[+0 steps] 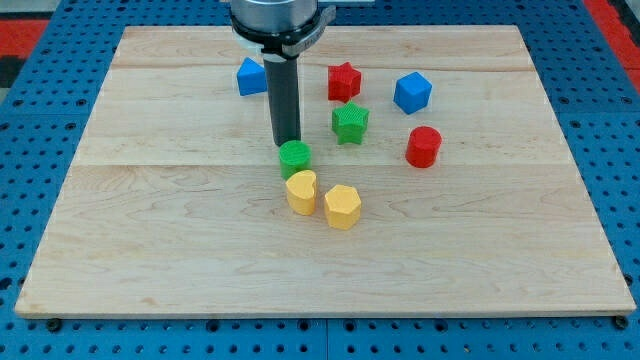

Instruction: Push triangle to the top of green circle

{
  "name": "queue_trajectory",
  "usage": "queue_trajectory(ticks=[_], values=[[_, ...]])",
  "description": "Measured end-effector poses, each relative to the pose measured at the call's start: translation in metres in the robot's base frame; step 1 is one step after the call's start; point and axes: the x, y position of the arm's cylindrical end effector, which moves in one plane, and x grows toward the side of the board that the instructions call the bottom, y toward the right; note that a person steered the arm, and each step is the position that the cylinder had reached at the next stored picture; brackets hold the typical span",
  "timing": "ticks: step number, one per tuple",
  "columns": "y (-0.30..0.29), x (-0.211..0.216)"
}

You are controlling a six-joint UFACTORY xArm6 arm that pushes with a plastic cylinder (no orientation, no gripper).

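Note:
The blue triangle [251, 77] lies near the view's top, left of the rod and partly hidden by it. The green circle [295, 157] sits near the board's middle. My tip [288, 143] stands right at the green circle's upper edge, touching or nearly touching it. The triangle is up and to the left of my tip, a short way off.
A red star [344, 81], a green star [350, 123], a blue cube [412, 92] and a red cylinder [423, 146] lie to the right. A yellow heart-like block [301, 192] and a yellow hexagon [342, 206] sit just below the green circle. The wooden board [150, 240] lies on a blue pegboard.

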Motion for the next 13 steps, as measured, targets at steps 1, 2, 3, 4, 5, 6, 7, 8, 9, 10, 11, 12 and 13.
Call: queue_trajectory(ticks=[1,2,3,4,5,6,7,8,9,10,11,12,13], values=[[0.000,0.004],[-0.005,0.004],[-0.037,-0.007],[-0.066,-0.034],[-0.095,-0.068],[-0.107,-0.115],[-0.078,-0.138],[-0.054,-0.139],[-0.047,-0.134],[-0.025,-0.137],[-0.007,-0.138],[-0.020,-0.138],[-0.031,-0.134]])
